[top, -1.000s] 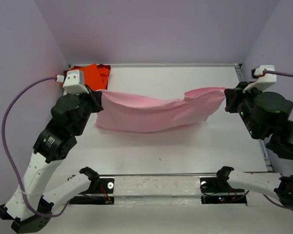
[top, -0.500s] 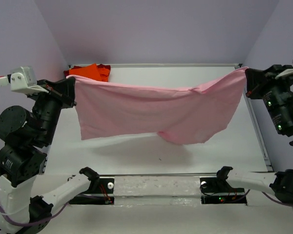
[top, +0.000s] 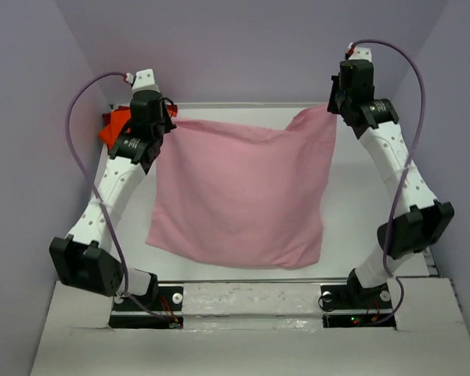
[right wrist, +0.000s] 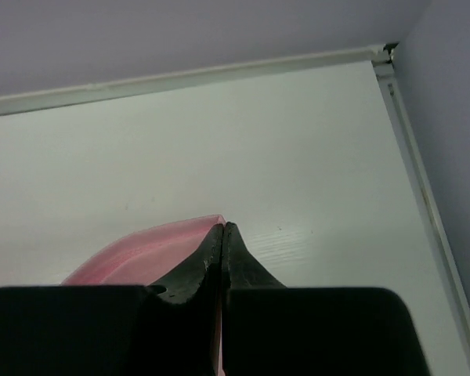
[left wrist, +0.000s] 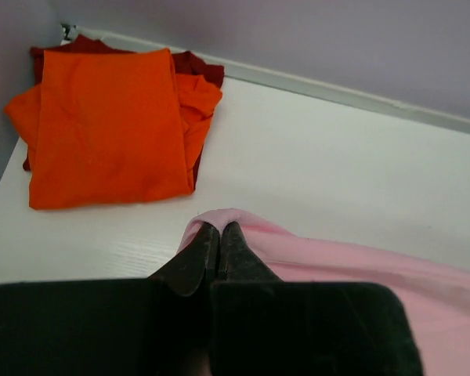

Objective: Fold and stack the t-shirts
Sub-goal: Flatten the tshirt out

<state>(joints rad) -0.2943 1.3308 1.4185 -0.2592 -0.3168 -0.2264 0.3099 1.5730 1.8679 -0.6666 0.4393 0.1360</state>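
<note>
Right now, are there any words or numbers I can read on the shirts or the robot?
No readable text anywhere.
The pink shirt, orange shirt and dark red shirt show no print.
Neither the left arm nor the right arm shows a readable label.

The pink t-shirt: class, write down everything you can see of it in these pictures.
The pink t-shirt is soft, plain, light pink cloth with mild wrinkles. It hangs in a rough rectangle over the white table. Its two far corners are pinched: the left claw is shut on the far left corner, the right claw on the far right one. The far edge sags slightly between them. No sleeves or collar can be made out. Whether the near edge rests on the table is unclear.
</note>
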